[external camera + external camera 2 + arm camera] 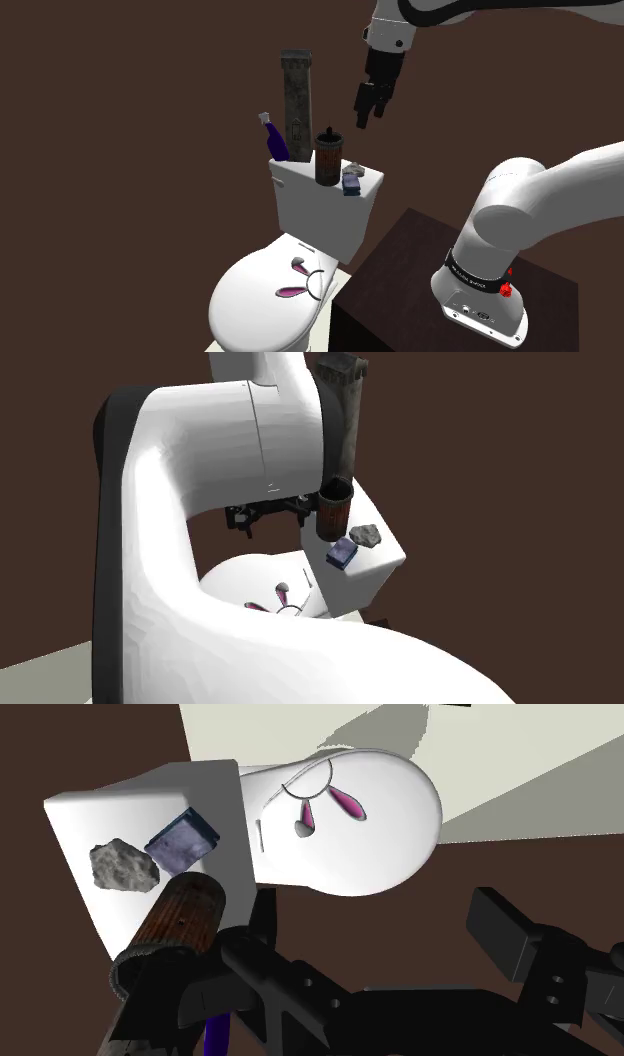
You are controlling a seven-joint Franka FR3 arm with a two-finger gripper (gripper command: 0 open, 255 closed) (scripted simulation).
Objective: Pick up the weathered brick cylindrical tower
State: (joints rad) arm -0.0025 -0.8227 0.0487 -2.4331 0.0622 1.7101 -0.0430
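The black two-finger gripper hangs in the air with its fingers spread and nothing between them. Below it, toward the shoulder view's left, stands the squat reddish-brown brick cylindrical tower, upright, with rows of worn courses and a darker, wider rim at its top. It rests on the white toilet tank, just before a tall dark-grey stone tower, between a purple bottle and a grey rock beside a small blue block.

Home bathroom: white toilet, cistern.
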